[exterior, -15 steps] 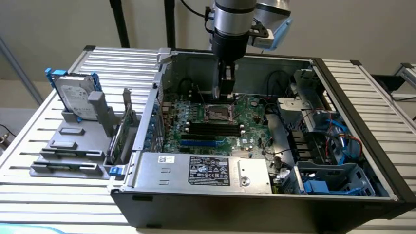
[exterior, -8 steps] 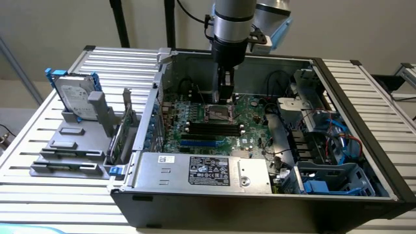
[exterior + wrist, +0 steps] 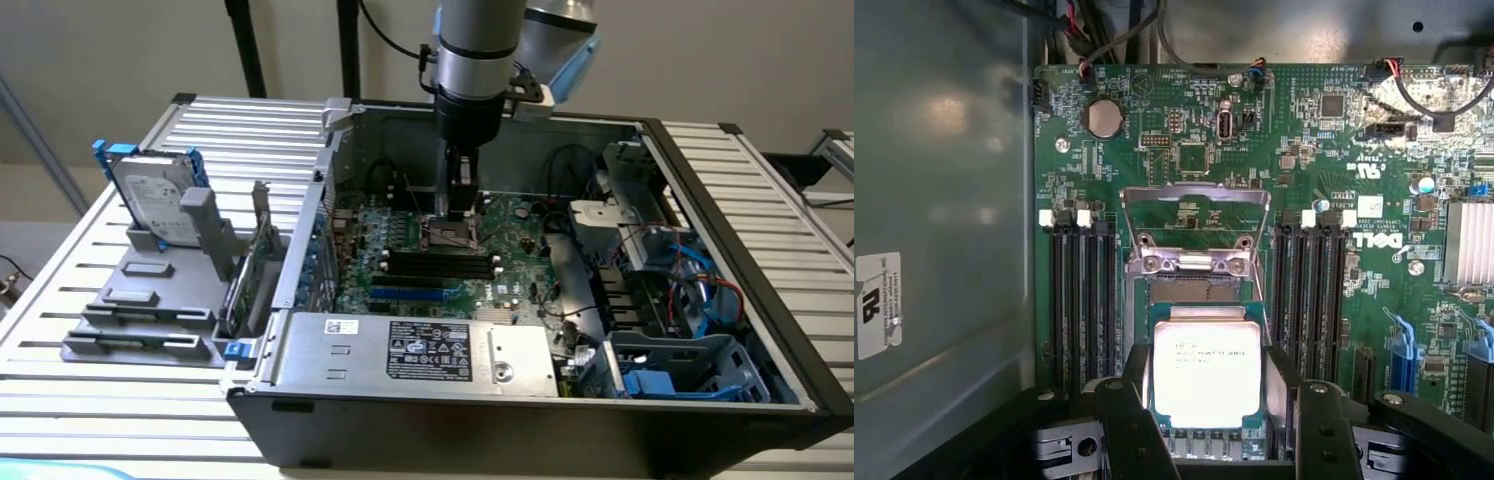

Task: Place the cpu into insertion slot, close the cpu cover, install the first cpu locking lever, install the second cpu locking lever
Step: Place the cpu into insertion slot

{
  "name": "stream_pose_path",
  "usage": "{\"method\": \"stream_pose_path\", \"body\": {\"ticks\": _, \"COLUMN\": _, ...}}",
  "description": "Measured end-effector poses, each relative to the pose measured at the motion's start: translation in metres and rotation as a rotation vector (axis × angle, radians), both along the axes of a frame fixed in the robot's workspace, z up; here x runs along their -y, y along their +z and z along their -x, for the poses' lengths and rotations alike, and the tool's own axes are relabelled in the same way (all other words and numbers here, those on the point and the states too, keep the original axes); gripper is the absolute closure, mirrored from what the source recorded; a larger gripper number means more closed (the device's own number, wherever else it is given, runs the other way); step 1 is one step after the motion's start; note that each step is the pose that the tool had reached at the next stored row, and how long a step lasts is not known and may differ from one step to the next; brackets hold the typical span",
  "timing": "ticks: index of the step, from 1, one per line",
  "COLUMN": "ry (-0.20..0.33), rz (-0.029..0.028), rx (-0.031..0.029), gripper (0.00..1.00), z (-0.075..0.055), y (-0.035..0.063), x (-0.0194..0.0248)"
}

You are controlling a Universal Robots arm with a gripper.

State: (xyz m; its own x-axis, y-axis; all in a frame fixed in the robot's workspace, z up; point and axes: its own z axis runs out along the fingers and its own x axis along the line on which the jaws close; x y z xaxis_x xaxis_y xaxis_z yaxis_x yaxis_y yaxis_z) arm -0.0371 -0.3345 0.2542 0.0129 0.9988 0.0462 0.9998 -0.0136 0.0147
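Inside the open computer case, my gripper (image 3: 461,212) hangs straight down over the insertion slot (image 3: 450,237) on the green motherboard (image 3: 514,225). In the wrist view the cpu (image 3: 1207,372), a pale square chip, is held above the insertion slot (image 3: 1199,292). My gripper (image 3: 1214,400) holds the chip: its black fingers (image 3: 1134,420) grip it on either side. The cpu cover (image 3: 1196,228), a silvery frame with a square opening, is flipped back from the slot on its hinge. Thin metal lever rods run along the slot's sides.
Black memory slots (image 3: 1082,300) flank the socket on both sides. A silver power supply (image 3: 427,348) fills the front of the case, with blue drive bays (image 3: 694,365) at the exterior view's right. A hard drive (image 3: 154,195) and grey holders stand outside the case.
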Motion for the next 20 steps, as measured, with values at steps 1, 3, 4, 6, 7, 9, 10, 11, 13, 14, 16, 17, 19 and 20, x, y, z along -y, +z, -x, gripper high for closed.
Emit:
{"method": "stream_pose_path", "body": {"ticks": 1, "ry": 0.000, "rz": 0.0000, "rx": 0.0000, "gripper": 0.46, "z": 0.000, "y": -0.0019, "x": -0.0002}}
{"method": "stream_pose_path", "body": {"ticks": 3, "ry": 0.000, "rz": 0.0000, "rx": 0.0000, "gripper": 0.46, "z": 0.000, "y": -0.0056, "x": -0.0009}}
{"method": "stream_pose_path", "body": {"ticks": 4, "ry": 0.000, "rz": 0.0000, "rx": 0.0000, "gripper": 0.46, "z": 0.000, "y": -0.0074, "x": -0.0013}}
{"method": "stream_pose_path", "body": {"ticks": 6, "ry": 0.000, "rz": 0.0001, "rx": -0.0001, "gripper": 0.46, "z": 0.000, "y": -0.0109, "x": -0.0020}}
{"method": "stream_pose_path", "body": {"ticks": 7, "ry": 0.000, "rz": 0.0001, "rx": 0.0000, "gripper": 0.46, "z": 0.000, "y": -0.0127, "x": -0.0023}}
{"method": "stream_pose_path", "body": {"ticks": 9, "ry": 0.000, "rz": 0.0000, "rx": 0.0000, "gripper": 0.46, "z": 0.000, "y": -0.0164, "x": -0.0032}}
{"method": "stream_pose_path", "body": {"ticks": 10, "ry": 0.000, "rz": 0.0000, "rx": 0.0000, "gripper": 0.46, "z": 0.000, "y": -0.0182, "x": -0.0037}}
{"method": "stream_pose_path", "body": {"ticks": 11, "ry": 0.000, "rz": 0.0000, "rx": 0.0000, "gripper": 0.46, "z": 0.000, "y": -0.0201, "x": -0.0042}}
{"method": "stream_pose_path", "body": {"ticks": 13, "ry": 0.000, "rz": 0.0000, "rx": 0.0000, "gripper": 0.46, "z": 0.000, "y": -0.0237, "x": -0.0048}}
{"method": "stream_pose_path", "body": {"ticks": 14, "ry": 0.000, "rz": 0.0000, "rx": 0.0001, "gripper": 0.46, "z": 0.000, "y": -0.0253, "x": -0.0050}}
{"method": "stream_pose_path", "body": {"ticks": 16, "ry": 0.000, "rz": 0.0001, "rx": 0.0000, "gripper": 0.46, "z": 0.000, "y": -0.0283, "x": -0.0053}}
{"method": "stream_pose_path", "body": {"ticks": 17, "ry": 0.000, "rz": 0.0001, "rx": 0.0000, "gripper": 0.46, "z": 0.000, "y": -0.0294, "x": -0.0053}}
{"method": "stream_pose_path", "body": {"ticks": 19, "ry": 0.000, "rz": 0.0001, "rx": 0.0000, "gripper": 0.46, "z": 0.000, "y": -0.0316, "x": -0.0053}}
{"method": "stream_pose_path", "body": {"ticks": 20, "ry": 0.000, "rz": 0.0000, "rx": 0.0000, "gripper": 0.46, "z": 0.000, "y": -0.0329, "x": -0.0054}}
